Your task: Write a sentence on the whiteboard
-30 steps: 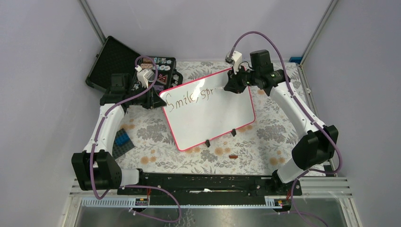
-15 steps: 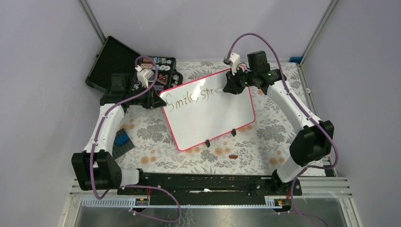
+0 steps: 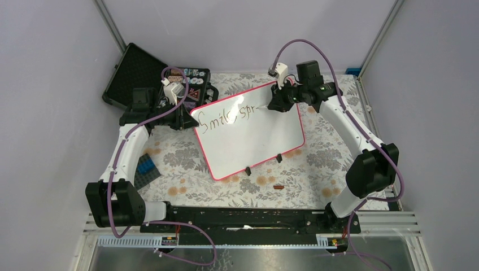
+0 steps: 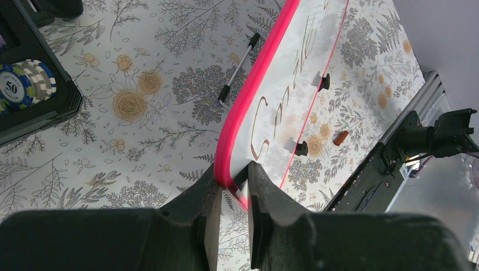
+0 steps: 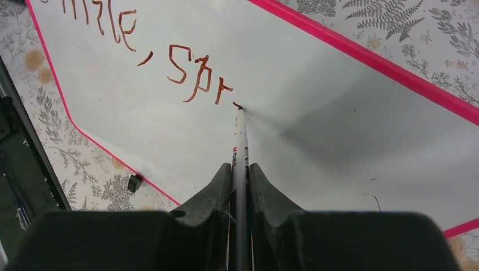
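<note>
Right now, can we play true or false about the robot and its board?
1. The right hand holds a pen. True.
2. The pen tip touches the board. True.
3. The sentence is finished. False: it reads only "Smile, spr".
4. The left hand is empty. False: it grips the board's pink rim.
5. The chips lie on the board. False: they sit in the black case.

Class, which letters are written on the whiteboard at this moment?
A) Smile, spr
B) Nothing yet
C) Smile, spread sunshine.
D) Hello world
A: the sentence on the whiteboard stops after "spr", with the tip of the marker just past the r.
</note>
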Tool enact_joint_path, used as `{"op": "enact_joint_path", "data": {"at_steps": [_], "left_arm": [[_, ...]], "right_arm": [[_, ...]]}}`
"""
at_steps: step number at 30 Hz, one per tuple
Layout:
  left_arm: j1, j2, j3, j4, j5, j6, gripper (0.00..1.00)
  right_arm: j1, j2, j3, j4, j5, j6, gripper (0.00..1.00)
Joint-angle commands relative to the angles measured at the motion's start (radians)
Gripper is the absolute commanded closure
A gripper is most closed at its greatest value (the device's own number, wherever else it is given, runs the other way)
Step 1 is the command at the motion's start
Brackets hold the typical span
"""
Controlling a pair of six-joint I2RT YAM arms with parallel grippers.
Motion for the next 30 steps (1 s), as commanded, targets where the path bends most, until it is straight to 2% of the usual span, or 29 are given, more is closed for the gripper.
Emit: {"op": "enact_joint_path", "data": {"at_steps": [1,14,30], "left_arm": [[-0.009,-0.016,0.008,0.052,-0.064,0.056,1.0],[-0.008,-0.012,0.01,0.053,-0.061,0.056,1.0],[-0.01,-0.012,0.01,0.052,-0.062,0.056,1.0]], "right_arm": [[-0.029,-0.005,0.036,-0.004,0.032,-0.021,1.0],[-0.031,0.018,0.081,-0.004,-0.004,0.002,1.0],[0.01,0.021,0.062,-0.007,-0.004,-0.003,1.0]]}}
